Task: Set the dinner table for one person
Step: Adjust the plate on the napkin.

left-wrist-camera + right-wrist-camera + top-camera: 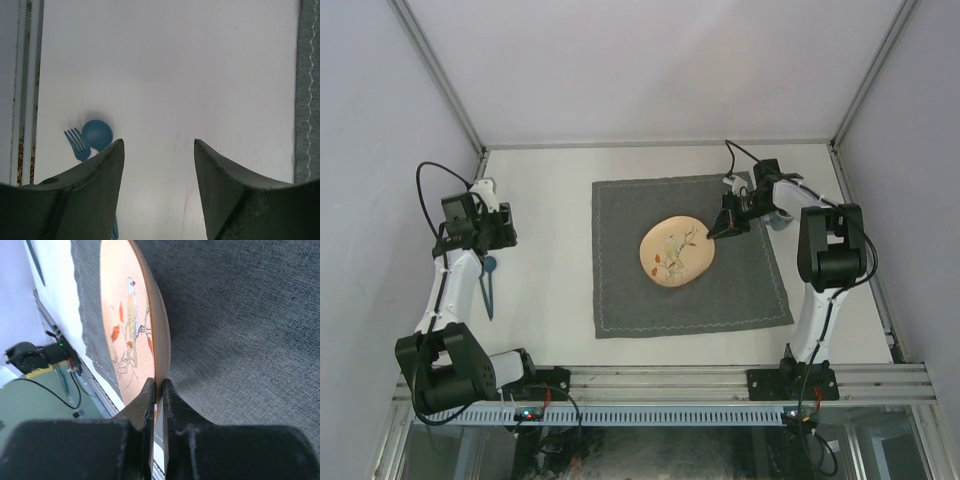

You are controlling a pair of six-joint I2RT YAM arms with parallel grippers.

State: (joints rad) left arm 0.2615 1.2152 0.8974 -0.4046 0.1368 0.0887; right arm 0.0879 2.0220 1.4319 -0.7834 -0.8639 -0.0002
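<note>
Peach plate is held above mid-cloth on the table, its 2 o'clock rim pinched tight by the right hand; left hand hangs half-spread, empty, near blue fork and spoon at 9 o'clock

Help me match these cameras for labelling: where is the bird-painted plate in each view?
Top external: plate at centre, above the grey cloth.
Left wrist: not in it; only the cloth's stitched edge at far right.
Right wrist: upper left, edge-on, rim pinched by the right gripper.
Shared landmark: the grey cloth.
</note>
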